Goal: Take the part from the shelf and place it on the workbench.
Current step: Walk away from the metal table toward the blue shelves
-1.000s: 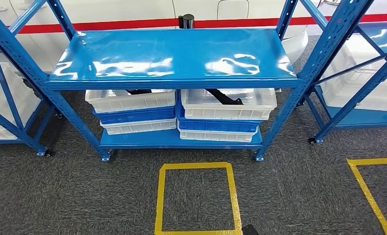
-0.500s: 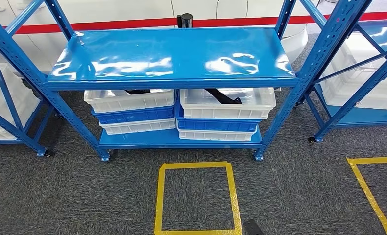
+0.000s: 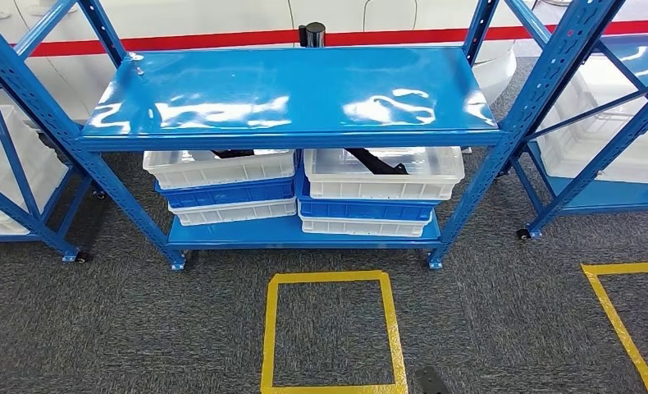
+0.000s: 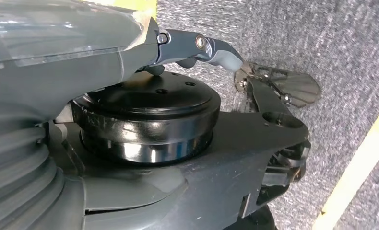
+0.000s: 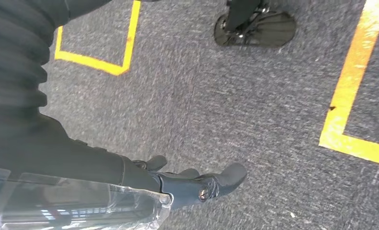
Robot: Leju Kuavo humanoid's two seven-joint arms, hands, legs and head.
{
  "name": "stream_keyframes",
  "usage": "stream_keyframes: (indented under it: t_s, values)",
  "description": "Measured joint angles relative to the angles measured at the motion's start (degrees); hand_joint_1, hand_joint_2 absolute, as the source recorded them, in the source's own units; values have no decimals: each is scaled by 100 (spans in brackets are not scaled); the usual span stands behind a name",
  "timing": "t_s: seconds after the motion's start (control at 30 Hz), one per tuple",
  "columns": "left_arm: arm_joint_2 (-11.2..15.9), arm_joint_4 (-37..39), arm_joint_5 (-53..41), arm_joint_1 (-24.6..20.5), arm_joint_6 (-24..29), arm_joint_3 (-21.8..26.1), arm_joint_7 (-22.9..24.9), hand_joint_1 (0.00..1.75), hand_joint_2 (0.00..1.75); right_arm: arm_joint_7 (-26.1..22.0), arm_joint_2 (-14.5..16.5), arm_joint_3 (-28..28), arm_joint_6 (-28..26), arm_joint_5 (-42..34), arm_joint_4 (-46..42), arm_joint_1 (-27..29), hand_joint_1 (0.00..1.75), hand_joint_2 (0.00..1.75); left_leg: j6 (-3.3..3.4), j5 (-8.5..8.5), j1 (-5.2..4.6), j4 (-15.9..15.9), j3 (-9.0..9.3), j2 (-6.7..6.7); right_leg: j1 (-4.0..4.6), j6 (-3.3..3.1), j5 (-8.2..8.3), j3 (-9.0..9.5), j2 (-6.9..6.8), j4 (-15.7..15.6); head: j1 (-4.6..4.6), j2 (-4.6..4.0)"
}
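Parts, black, elongated: one (image 3: 235, 153) in the left upper white tray (image 3: 219, 168), one (image 3: 376, 162) in the right upper white tray (image 3: 382, 174). Both trays top stacks of white and blue trays on the bottom level of the blue steel shelf (image 3: 292, 89), standing on grey carpet (image 3: 99, 328). Yellow tape square (image 3: 332, 332) on floor before shelf. Left hand (image 4: 197, 50): hanging over carpet, nothing held; finger position indeterminate. Right hand (image 5: 192, 184): hanging over carpet, fingers extended, nothing held.
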Motion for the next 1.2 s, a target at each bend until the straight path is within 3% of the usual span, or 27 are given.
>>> stream_keyframes:
  t_s: [0.1,0.13,0.27,0.4,0.93,1.2]
  values:
    - [7,-83,-422,81,-200,328,56,0,0,-37,-45,153,24,-290,-57,57,0,44,0,0,0,0,0,0,0,0,0,0,0,0,0,0]
    - [10,-111,-565,105,-267,441,74,0,0,-55,-61,206,35,-388,-77,77,0,0,0,0,0,0,0,1,0,0,0,0,0,0,0,0]
    - [26,-218,-1136,197,-523,888,148,0,0,-107,-125,414,66,-780,-148,151,0,0,0,0,1,0,0,2,0,0,0,-1,0,0,0,0]
    - [45,-326,-1706,301,-775,1333,214,0,0,-164,-187,618,79,-1172,-224,227,0,175,0,0,1,0,0,2,0,0,-1,-2,0,0,0,0]
    - [174,-738,-4009,689,-1797,3097,502,0,0,-387,-428,1427,182,-2747,-511,526,0,175,1,-2,0,-1,-1,3,0,0,-1,-3,0,0,0,0]
    - [216,-865,-4815,795,-2155,3645,609,0,0,-464,-502,1684,226,-3296,-593,603,0,175,2,-2,1,-1,-1,3,0,0,-1,-5,0,0,0,0]
